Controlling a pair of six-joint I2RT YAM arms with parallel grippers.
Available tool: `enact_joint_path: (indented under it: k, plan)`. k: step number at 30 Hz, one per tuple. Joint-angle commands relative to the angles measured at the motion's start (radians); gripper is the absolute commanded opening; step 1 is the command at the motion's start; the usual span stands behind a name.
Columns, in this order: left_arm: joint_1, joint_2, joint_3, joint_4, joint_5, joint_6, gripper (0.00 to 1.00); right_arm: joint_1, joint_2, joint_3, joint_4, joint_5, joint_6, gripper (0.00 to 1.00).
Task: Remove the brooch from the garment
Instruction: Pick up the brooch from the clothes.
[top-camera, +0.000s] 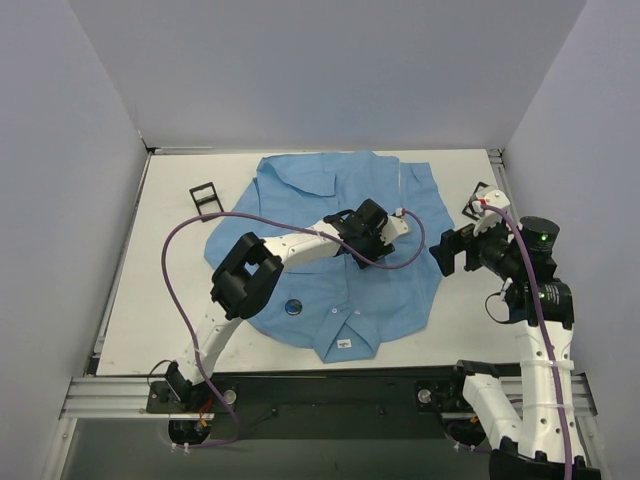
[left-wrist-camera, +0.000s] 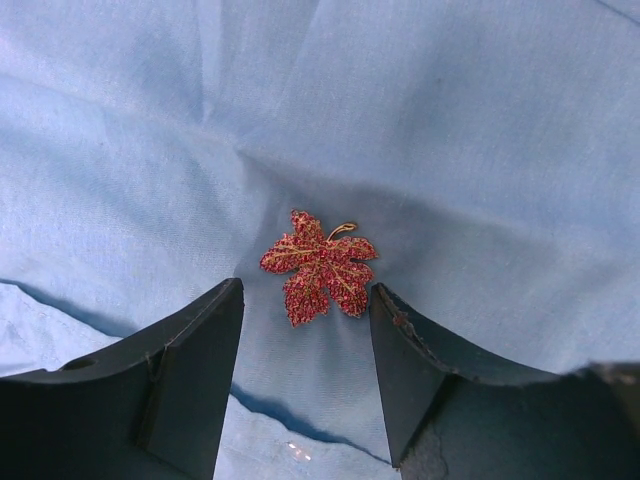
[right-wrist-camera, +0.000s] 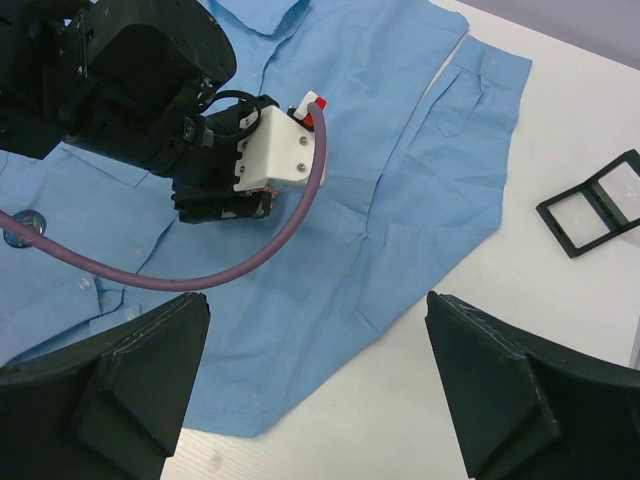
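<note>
shirt spread flat mid-table, collar at the bottom of the top view. left gripper is down over its centre-right, jaws apart, nothing clamped. The red leaf brooch is pinned to the cloth right between the fingertips, centre of the wrist frame, cloth puckered around it. right gripper spread wide, empty, hovering at the shirt's right edge. Small blue disc lower left on the shirt, well apart from both.
</note>
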Motion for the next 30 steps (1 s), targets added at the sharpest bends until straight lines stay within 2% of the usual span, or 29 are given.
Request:
enact_joint_path:
  k: [1,9,18,30]
  plan:
    - [-0.006,0.010,0.015,-0.019,0.046,0.011,0.63,-0.008,-0.011,-0.012,0.041,-0.011,-0.008,0.95]
    - [-0.006,-0.010,-0.006,0.000,0.081,0.001,0.68,-0.014,-0.016,-0.015,0.042,-0.016,-0.008,0.95]
    - [-0.006,0.007,0.007,-0.029,0.110,0.003,0.67,-0.019,-0.018,-0.017,0.044,-0.020,-0.005,0.95]
    - [-0.003,0.058,0.055,-0.083,0.113,-0.006,0.56,-0.023,-0.022,-0.017,0.044,-0.027,0.000,0.95]
